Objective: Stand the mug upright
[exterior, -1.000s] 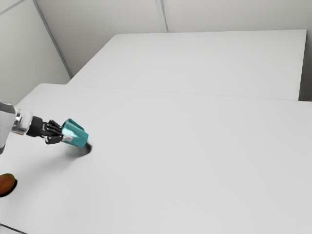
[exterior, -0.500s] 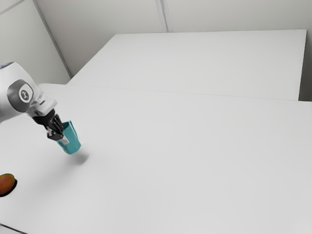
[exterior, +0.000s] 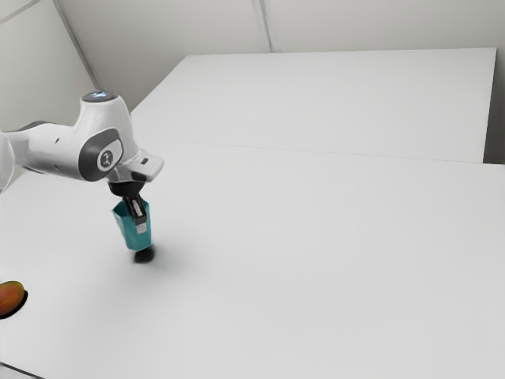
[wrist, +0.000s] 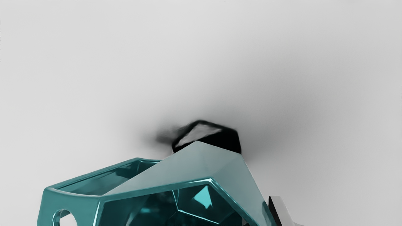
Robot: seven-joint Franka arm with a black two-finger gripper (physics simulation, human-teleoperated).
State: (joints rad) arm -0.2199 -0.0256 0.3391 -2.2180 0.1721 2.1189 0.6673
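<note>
My gripper [exterior: 140, 226] points down near the exterior view's left side, shut on the wall of the teal mug [exterior: 130, 236]. The mug is close to upright but leans a little, its rim up and its base just above a dark shadow on the white table [exterior: 300, 260]. From the wrist camera, the faceted mug [wrist: 176, 169] shows its open rim and its handle; the gripper [wrist: 261, 221] has one pale fingertip against the outside wall, while the other finger is mostly hidden at the mug's inner side.
An orange-brown round object [exterior: 11, 298] lies on the table at the exterior view's left edge, well apart from the mug. Another white surface [exterior: 316, 103] adjoins the table's far edge, with pale walls behind it.
My hand has swung from nearly level to pointing down, turning the held mug from a strong tilt to almost upright. Since half a second ago, both have shifted toward the exterior view's right.
</note>
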